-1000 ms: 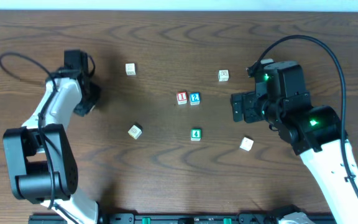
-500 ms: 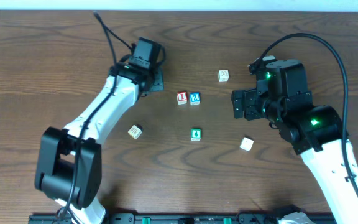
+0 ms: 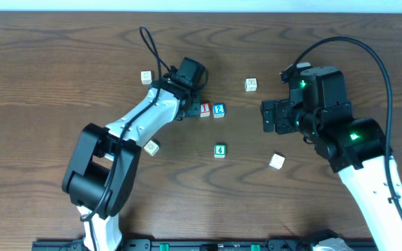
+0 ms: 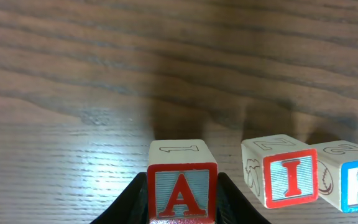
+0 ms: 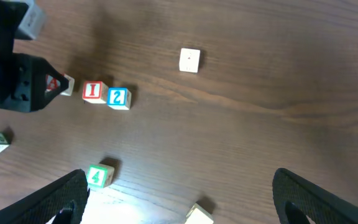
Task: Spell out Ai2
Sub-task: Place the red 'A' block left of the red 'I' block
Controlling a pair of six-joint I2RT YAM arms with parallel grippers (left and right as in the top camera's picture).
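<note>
My left gripper (image 3: 189, 104) is shut on the red A block (image 4: 181, 194) and holds it just left of the red I block (image 3: 204, 109). The blue 2 block (image 3: 218, 109) stands right of the I block, with a small gap between them. In the left wrist view the A block sits between the fingers, with the I block (image 4: 286, 177) and the 2 block (image 4: 353, 183) to its right. A small gap separates A from I. In the overhead view the gripper hides the A block. My right gripper (image 3: 265, 118) is open and empty, right of the row.
A green 4 block (image 3: 220, 150) lies below the row. Pale blocks lie at the upper left (image 3: 146, 77), upper right (image 3: 250, 84), lower left (image 3: 151, 147) and lower right (image 3: 276, 161). The table top is dark wood.
My left arm has swung from the far left of the table to the centre and now holds the A block beside the I block. The right arm has not moved.
</note>
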